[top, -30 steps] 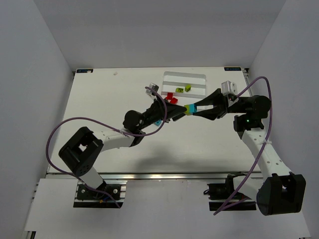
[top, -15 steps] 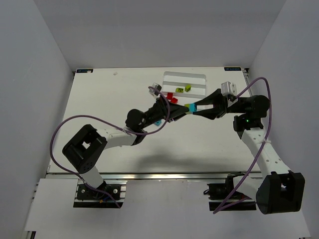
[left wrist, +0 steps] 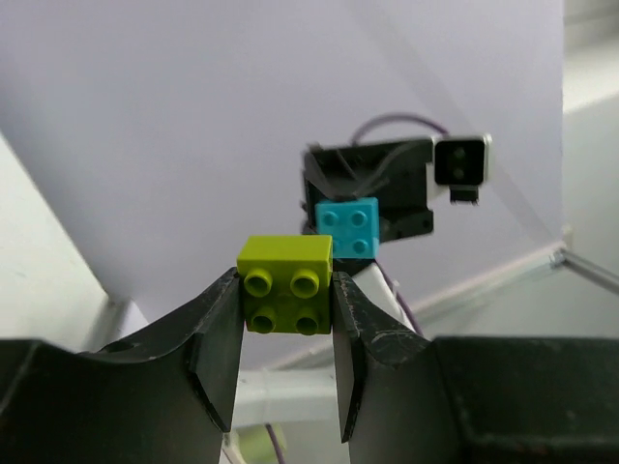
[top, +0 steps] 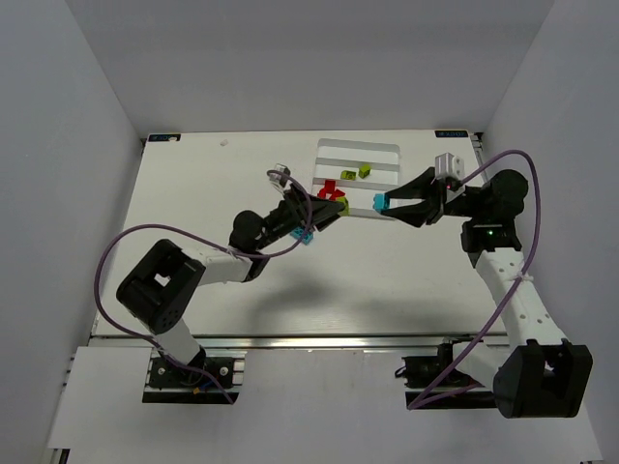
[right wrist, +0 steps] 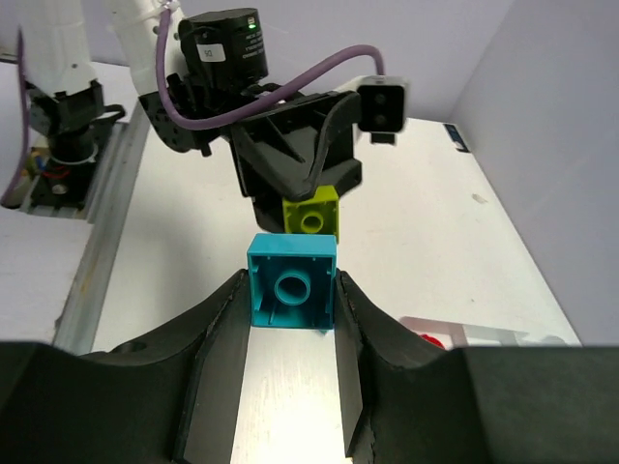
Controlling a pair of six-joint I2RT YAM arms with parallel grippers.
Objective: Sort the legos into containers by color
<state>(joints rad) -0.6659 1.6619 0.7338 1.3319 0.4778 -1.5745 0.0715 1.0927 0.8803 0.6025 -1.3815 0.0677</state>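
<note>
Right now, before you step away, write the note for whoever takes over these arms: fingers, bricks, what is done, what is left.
Left gripper: fingers shut on a small yellow-green studded plastic brick, held in the air.
Right gripper: fingers shut on a small cyan plastic brick, facing the left one but apart from it.
White three-compartment tray: two more yellow-green bricks lie inside. Red bricks sit at its near left edge, compartment unclear.
Done: those are at the tray.
Left: put the held yellow-green brick with its colour-mates and the cyan one in its own compartment.
</note>
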